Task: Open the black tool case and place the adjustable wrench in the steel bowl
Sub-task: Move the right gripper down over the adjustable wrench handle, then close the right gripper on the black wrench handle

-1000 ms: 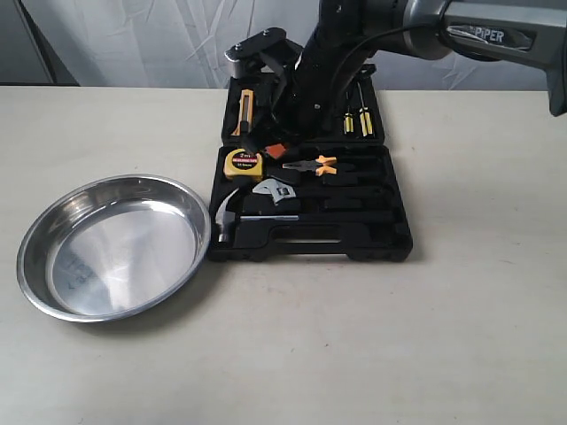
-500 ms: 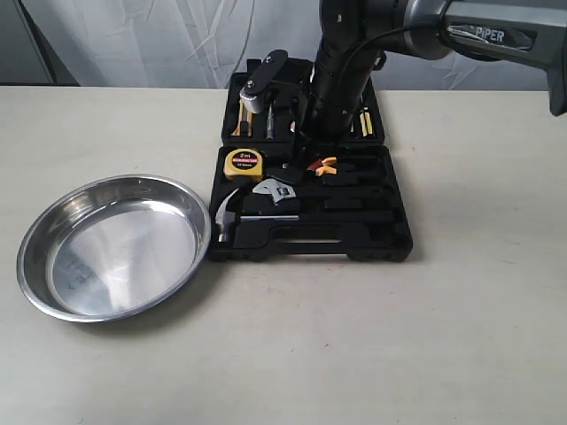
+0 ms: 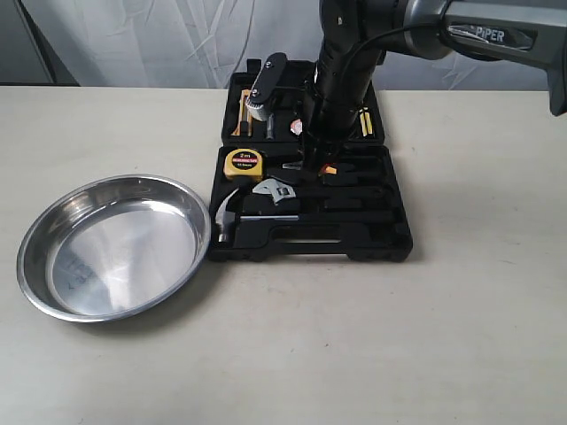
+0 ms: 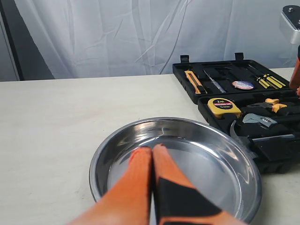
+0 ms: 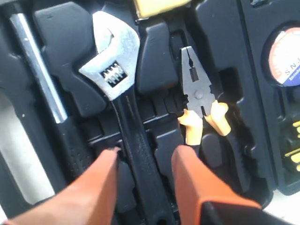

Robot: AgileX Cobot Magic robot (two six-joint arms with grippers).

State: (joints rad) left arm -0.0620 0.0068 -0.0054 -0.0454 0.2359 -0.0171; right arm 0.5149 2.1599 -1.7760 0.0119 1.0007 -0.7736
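The black plastic tool case [image 3: 310,250] lies open on the pale worktop [image 3: 443,336]. The small adjustable wrench with the silver head and black handle [image 5: 115,70] sits in its slot in the front half of the case. It has not been lifted yet.

The wrench lies long-ways along the case. Its silver head points toward the wide shiny steel bowl [image 3: 115,248], which sits just beside the case, and its handle runs away from the bowl.

The right arm [image 3: 341,80] reaches down toward the case. Its orange jaws are spread apart, with one on each side of the black handle, so they stand across the handle and not along it. I can see a little gap on each side, so they are not squeezing it.

The spot is tight. The silver-headed hammer [image 5: 37,70] lies close on one side of the wrench and the orange-handled pliers [image 5: 199,101] on the other.

I think the next move is to bring the open jaws down to the handle and close them, and then carry the wrench over to the bowl.

The right arm is much nearer the wrench. The left arm's jaws are pressed together with nothing between them — they point at the bowl, away from the case.
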